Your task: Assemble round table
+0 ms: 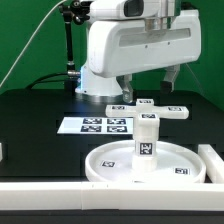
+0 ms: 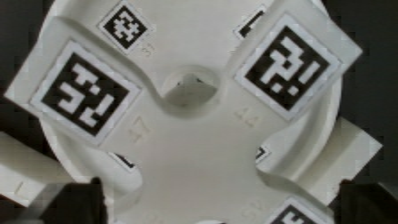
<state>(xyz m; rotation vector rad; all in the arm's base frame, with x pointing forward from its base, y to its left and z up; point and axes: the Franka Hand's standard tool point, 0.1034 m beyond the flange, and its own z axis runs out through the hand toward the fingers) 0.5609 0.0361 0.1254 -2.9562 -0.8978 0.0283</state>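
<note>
Gripper [image 1: 140, 92] above cross-shaped piece [image 1: 150, 109], jaw state unclear. Post [image 1: 146, 141] upright in round disc [image 1: 112, 163]. Black table [image 1: 40, 110], green backdrop [image 1: 30, 30].

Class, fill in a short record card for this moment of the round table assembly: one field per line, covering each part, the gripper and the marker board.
round disc: lies flat on the table, near the front edge
cylinder post: upright on the disc
cross-shaped piece: level at the post's top; fills the wrist view, tags up
gripper: directly above the cross-shaped piece; whether open or shut cannot be told
marker board: flat on the table, behind the disc
</note>
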